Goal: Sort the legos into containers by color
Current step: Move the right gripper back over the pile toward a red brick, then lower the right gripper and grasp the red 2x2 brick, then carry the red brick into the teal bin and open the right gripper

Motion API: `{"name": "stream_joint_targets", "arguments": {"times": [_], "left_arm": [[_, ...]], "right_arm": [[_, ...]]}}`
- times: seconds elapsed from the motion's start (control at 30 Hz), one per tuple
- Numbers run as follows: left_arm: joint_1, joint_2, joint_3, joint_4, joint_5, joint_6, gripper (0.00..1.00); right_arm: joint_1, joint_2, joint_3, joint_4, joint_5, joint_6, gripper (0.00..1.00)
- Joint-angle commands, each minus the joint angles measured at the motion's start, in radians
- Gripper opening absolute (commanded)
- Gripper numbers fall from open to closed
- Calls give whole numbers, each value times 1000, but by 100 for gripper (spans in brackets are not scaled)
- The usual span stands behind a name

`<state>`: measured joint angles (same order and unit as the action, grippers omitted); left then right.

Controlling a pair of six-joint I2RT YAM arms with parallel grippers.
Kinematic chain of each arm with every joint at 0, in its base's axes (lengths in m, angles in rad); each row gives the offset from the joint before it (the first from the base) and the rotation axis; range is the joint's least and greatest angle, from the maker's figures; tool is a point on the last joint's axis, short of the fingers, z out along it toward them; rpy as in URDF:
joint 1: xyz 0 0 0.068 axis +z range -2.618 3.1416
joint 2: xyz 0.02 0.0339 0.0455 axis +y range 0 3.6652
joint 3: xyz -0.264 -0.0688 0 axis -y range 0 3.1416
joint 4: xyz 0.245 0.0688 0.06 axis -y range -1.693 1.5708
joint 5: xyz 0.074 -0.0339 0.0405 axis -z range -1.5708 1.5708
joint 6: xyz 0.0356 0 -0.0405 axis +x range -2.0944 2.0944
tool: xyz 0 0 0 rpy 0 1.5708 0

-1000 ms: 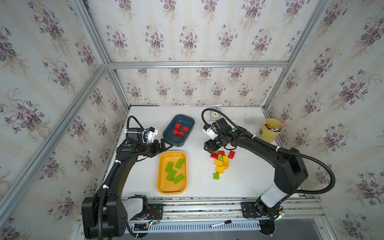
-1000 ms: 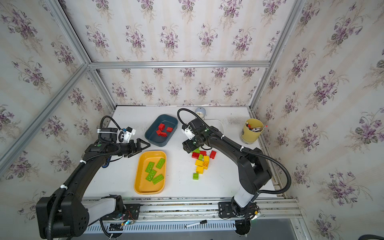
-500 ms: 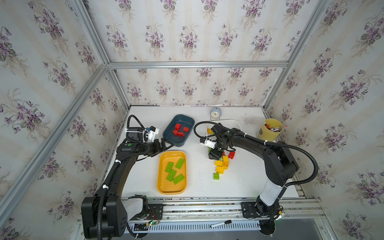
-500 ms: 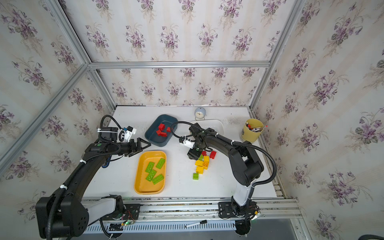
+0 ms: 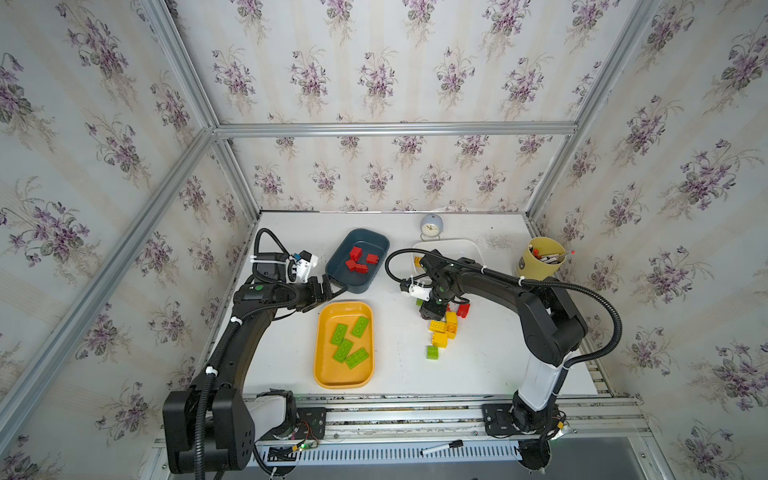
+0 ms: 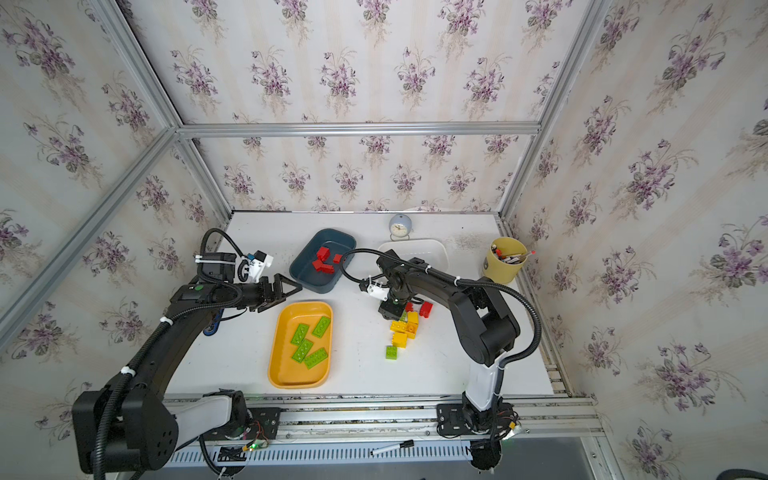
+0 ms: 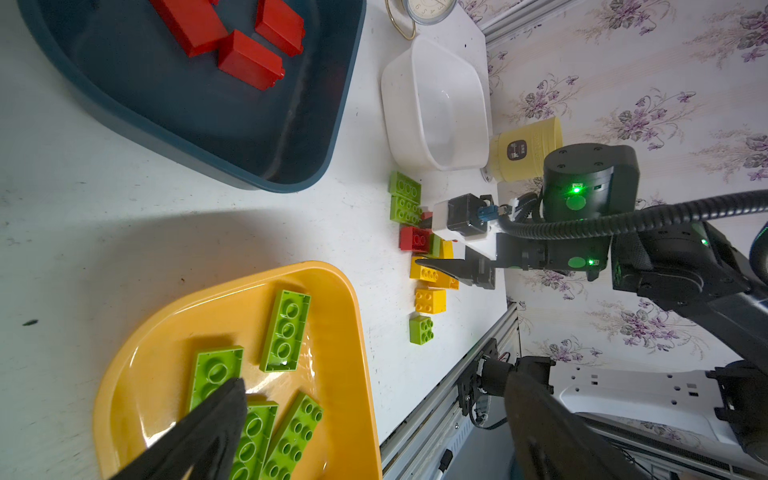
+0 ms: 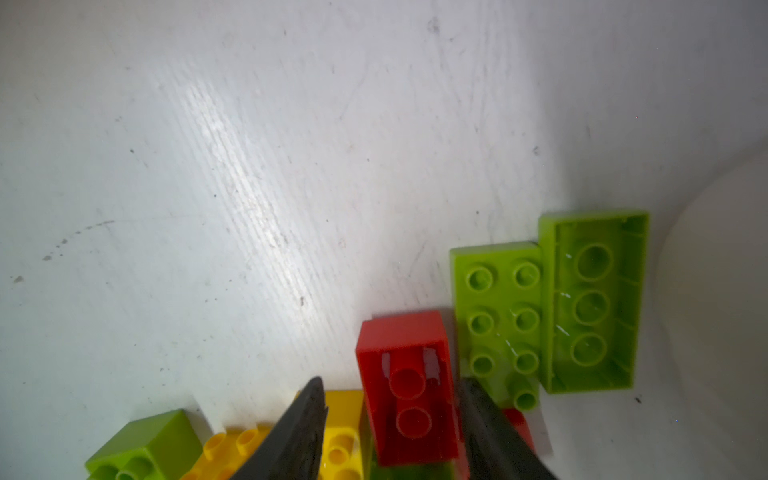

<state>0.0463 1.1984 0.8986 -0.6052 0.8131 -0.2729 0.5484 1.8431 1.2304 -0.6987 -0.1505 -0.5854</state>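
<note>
The left gripper is holding its jaws spread wide, facing the yellow-orange tray, which is carrying four green bricks. Red bricks are lying in the dark blue-grey tray. The right gripper is reaching into the loose bricks beside the white tray, possibly touching a yellow one.

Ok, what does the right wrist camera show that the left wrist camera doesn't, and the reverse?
Only the right wrist: the right gripper straddling the red brick, which lies hollow side up. Only the left wrist: the blue tray holding red bricks, the orange tray holding green ones, the white tray, the yellow cup. Both: the loose pile's two oblong green bricks and yellow bricks.
</note>
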Motion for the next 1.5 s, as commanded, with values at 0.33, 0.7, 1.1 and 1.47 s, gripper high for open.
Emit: {"name": "stream_joint_targets", "arguments": {"times": [0.33, 0.7, 1.1, 1.47], "left_arm": [[1, 9, -1, 14, 14, 20, 99], [2, 2, -11, 15, 20, 21, 99], [1, 15, 19, 15, 14, 13, 99], [1, -8, 25, 11, 11, -8, 99]], "right_arm": [[5, 3, -23, 1, 29, -16, 42], [25, 6, -5, -8, 29, -4, 30], [41, -108, 100, 10, -106, 113, 27], [93, 147, 485, 176, -143, 323, 26]]}}
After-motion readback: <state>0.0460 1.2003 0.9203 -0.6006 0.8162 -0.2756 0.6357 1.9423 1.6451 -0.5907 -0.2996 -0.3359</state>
